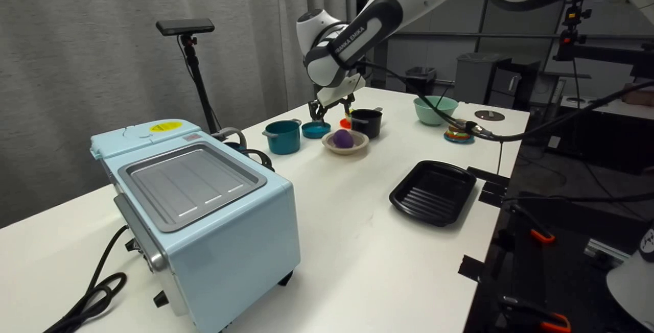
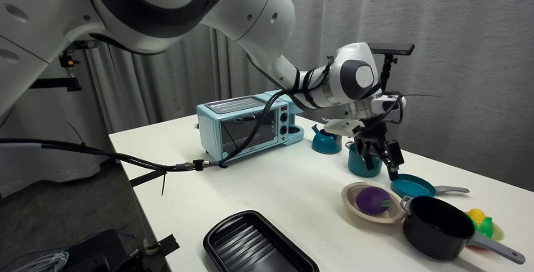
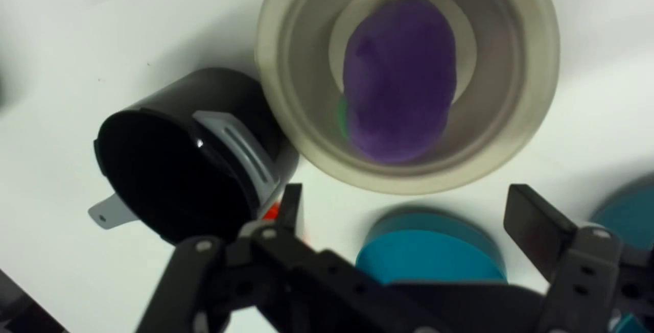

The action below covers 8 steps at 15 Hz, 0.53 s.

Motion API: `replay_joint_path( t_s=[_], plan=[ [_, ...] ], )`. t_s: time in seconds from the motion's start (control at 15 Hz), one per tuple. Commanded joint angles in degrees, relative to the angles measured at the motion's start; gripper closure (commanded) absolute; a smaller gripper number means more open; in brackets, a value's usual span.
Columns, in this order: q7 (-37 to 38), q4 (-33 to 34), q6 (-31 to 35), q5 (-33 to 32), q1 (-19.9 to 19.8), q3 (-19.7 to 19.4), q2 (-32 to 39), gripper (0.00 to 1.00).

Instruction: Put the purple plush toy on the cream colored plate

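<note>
The purple plush toy (image 3: 401,80) lies inside the cream colored plate (image 3: 541,57), seen from above in the wrist view. In both exterior views the purple toy (image 1: 343,139) (image 2: 370,200) rests in the cream plate (image 1: 345,151) (image 2: 348,199), with a small green tip showing in the second. My gripper (image 3: 406,192) is open with nothing between its fingers. In both exterior views the gripper (image 1: 333,114) (image 2: 381,171) hangs above the table beside the plate, over the teal pan, and apart from the toy. The toy's underside is hidden.
A black pot (image 2: 434,230) stands right beside the plate. A teal pan (image 2: 413,186) and a teal pot (image 2: 363,165) are close by. A black ridged tray (image 1: 434,192), a light blue toaster oven (image 1: 235,251), a green bowl (image 1: 436,111) and a toy burger (image 1: 457,133) also stand on the table.
</note>
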Motion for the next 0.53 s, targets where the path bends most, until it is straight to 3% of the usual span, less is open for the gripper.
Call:
replay_joint_path(
  t_s=[0.0, 0.47],
  plan=[
    [0.5, -2.4, 1.1, 1.3, -0.1, 0.0, -4.4, 0.00],
    [0.1, -4.7, 1.4, 0.9, -0.3, 0.1, -10.1, 0.00]
  ],
)
